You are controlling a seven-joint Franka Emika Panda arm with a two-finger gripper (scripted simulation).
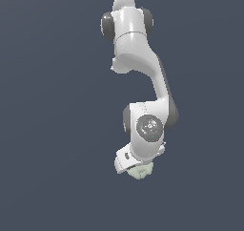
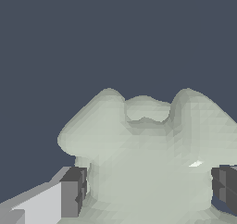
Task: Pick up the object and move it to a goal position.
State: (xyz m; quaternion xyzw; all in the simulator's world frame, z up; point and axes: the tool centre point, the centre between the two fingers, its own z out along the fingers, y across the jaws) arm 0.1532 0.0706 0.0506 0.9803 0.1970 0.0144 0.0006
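Observation:
The object (image 1: 141, 172) is a small pale grey-green lumpy thing with knobbly edges. In the exterior view it shows just under the white hand of my gripper (image 1: 135, 166), which hides most of it. In the wrist view the object (image 2: 143, 144) fills the space between my two dark fingers. One finger (image 2: 73, 193) lies against one side of it and the other finger (image 2: 226, 187) against the opposite side. The gripper (image 2: 150, 190) is shut on the object. Whether the object rests on the floor or hangs above it cannot be told.
The ground (image 1: 47, 130) is a plain dark blue-grey surface all around. The white arm (image 1: 143, 63) stretches from its base at the top of the exterior view down to the hand. No goal marker shows.

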